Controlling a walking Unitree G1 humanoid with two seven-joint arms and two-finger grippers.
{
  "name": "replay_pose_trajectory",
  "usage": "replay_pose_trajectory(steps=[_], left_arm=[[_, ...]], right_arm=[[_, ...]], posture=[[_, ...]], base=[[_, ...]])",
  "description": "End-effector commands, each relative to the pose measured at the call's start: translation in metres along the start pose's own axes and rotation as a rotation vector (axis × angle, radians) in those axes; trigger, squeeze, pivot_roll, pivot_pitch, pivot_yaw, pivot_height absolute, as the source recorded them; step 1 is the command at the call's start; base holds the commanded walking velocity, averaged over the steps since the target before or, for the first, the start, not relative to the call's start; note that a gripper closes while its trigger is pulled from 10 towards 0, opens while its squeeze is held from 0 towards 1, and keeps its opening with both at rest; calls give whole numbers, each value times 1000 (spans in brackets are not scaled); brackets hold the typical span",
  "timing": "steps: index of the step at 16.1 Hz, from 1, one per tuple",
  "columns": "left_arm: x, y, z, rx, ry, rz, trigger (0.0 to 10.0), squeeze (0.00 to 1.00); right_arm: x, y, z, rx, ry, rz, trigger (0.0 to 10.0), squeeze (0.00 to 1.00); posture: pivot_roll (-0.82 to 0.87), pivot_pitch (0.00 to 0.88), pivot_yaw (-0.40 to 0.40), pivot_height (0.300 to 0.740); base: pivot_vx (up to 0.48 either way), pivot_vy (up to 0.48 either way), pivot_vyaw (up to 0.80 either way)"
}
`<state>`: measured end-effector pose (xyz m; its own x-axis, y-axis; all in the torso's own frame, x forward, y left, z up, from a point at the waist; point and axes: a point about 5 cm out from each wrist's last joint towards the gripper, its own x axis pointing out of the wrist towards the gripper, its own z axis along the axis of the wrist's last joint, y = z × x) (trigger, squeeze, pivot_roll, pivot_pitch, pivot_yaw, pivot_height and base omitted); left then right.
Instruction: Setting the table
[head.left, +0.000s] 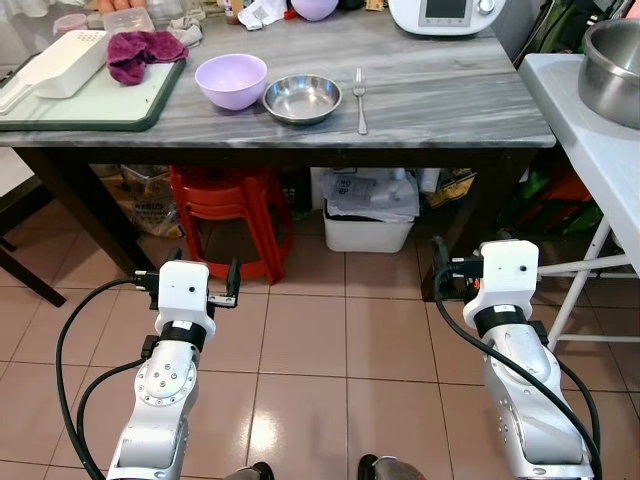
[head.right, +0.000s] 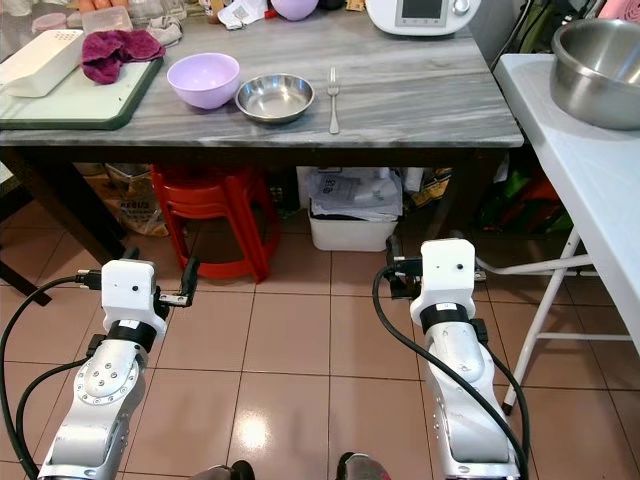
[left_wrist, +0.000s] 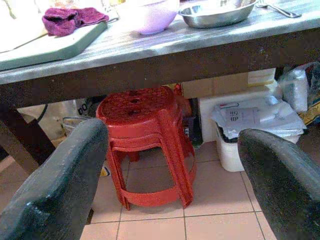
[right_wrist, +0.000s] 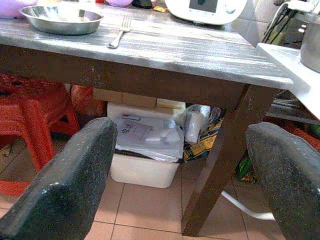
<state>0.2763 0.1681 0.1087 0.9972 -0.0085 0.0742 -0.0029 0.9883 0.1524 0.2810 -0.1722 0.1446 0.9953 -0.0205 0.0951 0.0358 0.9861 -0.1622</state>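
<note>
On the grey marble table (head.left: 440, 95), near its front edge, stand a lilac bowl (head.left: 231, 80) and a shallow steel bowl (head.left: 302, 98). A fork (head.left: 360, 98) lies right of the steel bowl, handle toward me. Both arms are held at about table-top height, short of the table. My left gripper (left_wrist: 170, 190) is open and empty, pointing at the red stool under the table. My right gripper (right_wrist: 180, 185) is also open and empty, facing the table's right leg and the bin.
Red stacked stools (head.left: 225, 215) and a white bin (head.left: 368, 215) sit under the table. A green-rimmed board (head.left: 90, 105) holds a white container and a maroon cloth (head.left: 140, 50). A white appliance (head.left: 445, 12) stands at the back. At right, a white side table (head.left: 590, 140) carries a steel pot (head.left: 612, 70).
</note>
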Motion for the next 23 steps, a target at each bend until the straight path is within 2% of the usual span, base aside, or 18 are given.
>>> replay_pose_trajectory(steps=[1,4,5,6,14,23], left_arm=[[-1,2,-1,9,6,4,10000,0],[-1,2,-1,9,6,4,10000,0],[-1,2,-1,9,5,3,10000,0],[3,-1,2,7,-10,-23,10000,0],[6,-2,6,-1,-31,-45,10000,0],[7,-5,7,-4,-33,-83,10000,0]], right_arm=[[0,0,-1,1,10,0,10000,0],[0,0,-1,1,10,0,10000,0],[1,1,-1,6,8,5,10000,0],[8,5,2,17,-15,26,10000,0],[15,12,5,16,-36,58,10000,0],[15,17,5,34,-43,82,10000,0]], posture=[[-143,154,28,740],[-143,154,28,740],[0,0,0,740],[-130,157,51,740],[-127,157,44,740],[-131,153,44,740]], base=[[0,0,0],[0,0,0],[0,0,0],[0,0,0],[0,0,0],[0,0,0]])
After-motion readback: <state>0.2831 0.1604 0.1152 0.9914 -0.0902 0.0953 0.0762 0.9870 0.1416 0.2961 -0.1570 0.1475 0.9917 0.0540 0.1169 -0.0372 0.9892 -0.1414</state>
